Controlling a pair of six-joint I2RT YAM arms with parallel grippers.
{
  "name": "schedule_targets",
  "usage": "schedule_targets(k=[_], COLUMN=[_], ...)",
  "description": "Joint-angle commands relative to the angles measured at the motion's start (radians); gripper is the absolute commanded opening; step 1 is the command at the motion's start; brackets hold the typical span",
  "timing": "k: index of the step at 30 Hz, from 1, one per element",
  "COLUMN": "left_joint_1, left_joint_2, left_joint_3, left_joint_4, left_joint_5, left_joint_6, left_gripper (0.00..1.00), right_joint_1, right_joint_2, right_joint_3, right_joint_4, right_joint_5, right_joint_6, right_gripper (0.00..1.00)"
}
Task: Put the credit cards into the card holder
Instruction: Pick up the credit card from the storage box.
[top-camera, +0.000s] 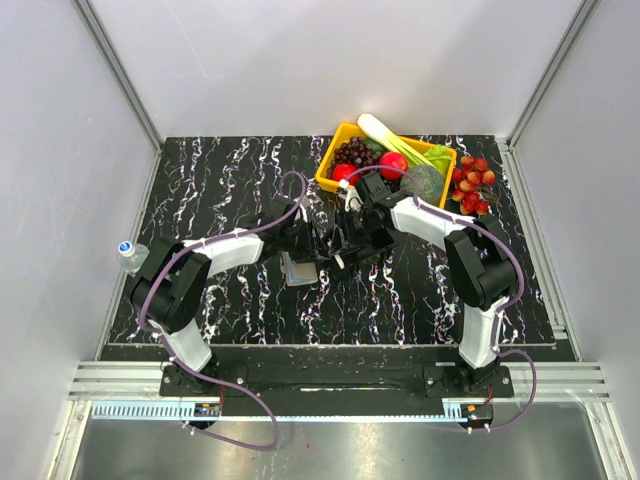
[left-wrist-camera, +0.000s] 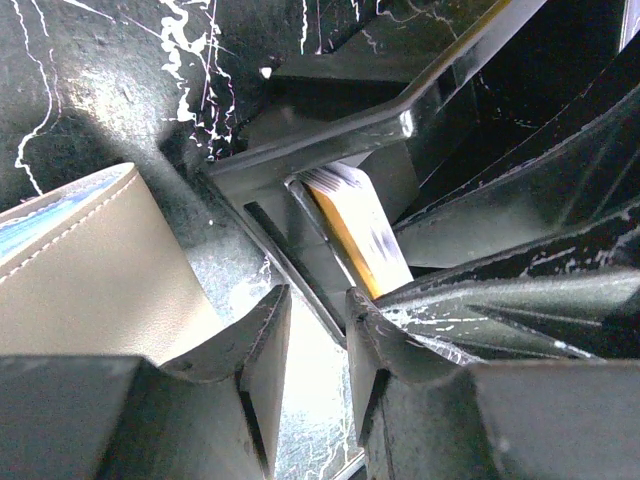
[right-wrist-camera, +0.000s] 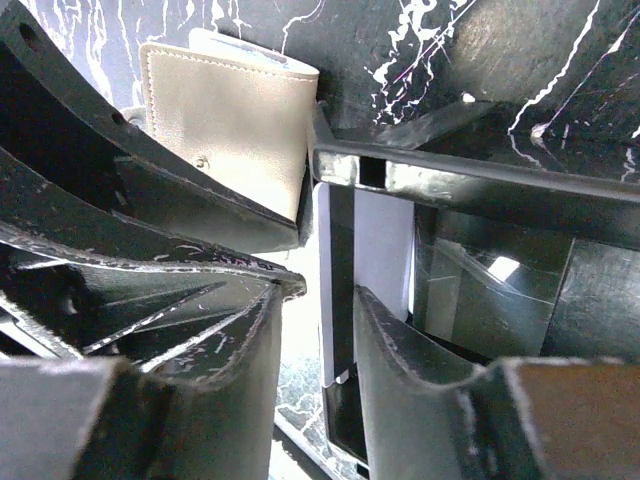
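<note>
Credit card (left-wrist-camera: 355, 225), thin, with a yellow-orange edge and a white printed face, stands tilted on its edge among the ribs of the glossy black tray (left-wrist-camera: 400, 120). Its long axis runs almost straight away from the left hand (left-wrist-camera: 310, 310). Its near end lies just beside the tip of one finger of that hand, not in the gap between the two fingers.

The card holder (right-wrist-camera: 230, 120), a small grey-beige case of stitched leather-like material with rounded corners, lies on the black counter with white veins (top-camera: 220, 190). It is just beside the tray, on the left arm's side. In the overhead view the left arm is the nearer one to it, and the right hand (right-wrist-camera: 325, 295) looks at it from across the tray.

So I judge that the coming move turns on this: the card should come out of the tray along its long axis and then travel toward the left arm's side, to the holder.

Left hand: the fingers are partly spread. Between them I see only a thin black rib and bare counter, so it pinches nothing.

Right hand: the fingers are also partly spread, with a black rib and a pale card face in the gap. Whether they press on either one, I cannot tell.
</note>
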Motion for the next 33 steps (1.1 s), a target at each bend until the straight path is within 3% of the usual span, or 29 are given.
schedule_targets(k=[1,9,15,20,27,33], left_joint_1=[0.004,0.004,0.004,0.004,0.007,0.007], left_joint_2=[-0.011,-0.005,-0.005,-0.006,-0.034,-0.039], left_joint_3=[-0.005,-0.012,-0.012,-0.009,-0.002,0.008], left_joint_4=[0.055,0.069,0.069,0.069,0.052,0.043], left_joint_5=[0.005,0.022,0.025,0.024,0.008,0.005], left_joint_6=[-0.013,-0.019,-0.019,-0.019,-0.007,-0.001], left_gripper=[0.32,0.32,0.32,0.32,0.32,0.32], right_joint_1=[-0.007,-0.005,-0.005,-0.01,-0.008,-0.01], right_joint_2=[-0.013,-0.016,-0.023,-0.054,-0.146,-0.164], right_joint_3=[-0.001,-0.01,-0.01,-0.01,-0.026,-0.027], right_joint_4=[0.06,0.06,0.06,0.06,0.061,0.06], right_joint_5=[-0.055,-0.044,-0.036,0.003,0.194,0.192], right_joint_6=[0.039,0.042,0.043,0.043,0.019,0.017], right_gripper=[0.38,0.27,0.13,0.11,0.04,0.0])
